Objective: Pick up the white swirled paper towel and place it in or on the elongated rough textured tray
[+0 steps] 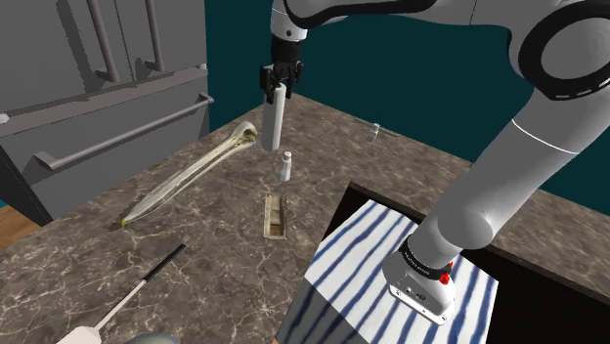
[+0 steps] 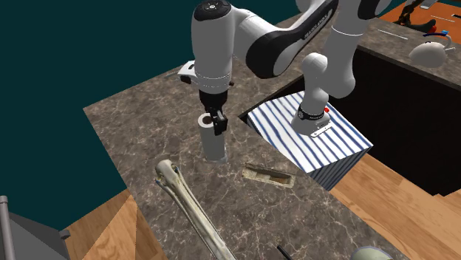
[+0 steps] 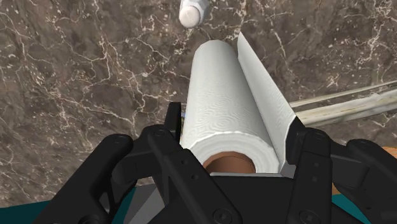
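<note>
Worked over a brown marbled counter (image 1: 205,264), beside a grey cabinet (image 1: 98,59) and teal wall (image 1: 391,59). At the end of the long bone-like object, clamped the gripper (image 1: 279,93) onto the upright paper towel roll (image 1: 275,122), perhaps just off the surface. Had a shallow box (image 1: 276,215) and small bottle (image 1: 285,166) close by.

- Wrist view: gripper (image 3: 234,127) body covers the near end of the paper towel roll (image 3: 222,89), so only part of the brown core shows.
- Small white bottle (image 3: 193,11) past the roll is cut by the frame edge.
- Second exterior view: long bone-like object is cut off at the bottom edge.
- Shoulder view: small item (image 1: 375,130) near the far counter (image 1: 196,235) edge is too small to identify.
- Black-handled tool (image 1: 117,301) is clipped at the bottom edge.
</note>
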Controlling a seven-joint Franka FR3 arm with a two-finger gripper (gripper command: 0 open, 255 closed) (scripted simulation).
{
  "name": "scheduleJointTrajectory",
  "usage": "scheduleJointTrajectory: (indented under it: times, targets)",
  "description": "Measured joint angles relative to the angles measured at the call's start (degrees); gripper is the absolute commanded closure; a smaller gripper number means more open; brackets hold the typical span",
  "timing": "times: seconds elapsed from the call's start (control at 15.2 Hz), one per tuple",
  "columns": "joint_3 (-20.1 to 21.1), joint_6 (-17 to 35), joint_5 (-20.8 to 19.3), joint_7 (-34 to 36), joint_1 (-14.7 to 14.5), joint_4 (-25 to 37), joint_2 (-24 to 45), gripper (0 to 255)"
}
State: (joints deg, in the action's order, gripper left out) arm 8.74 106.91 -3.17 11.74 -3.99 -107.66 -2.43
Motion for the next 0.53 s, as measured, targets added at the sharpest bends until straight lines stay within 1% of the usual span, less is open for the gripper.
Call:
scheduleJointTrajectory:
  times: [0.53]
  targets:
    - [3.7, -4.3, 2.5, 6.0, -3.4, -7.1, -11.3, 255]
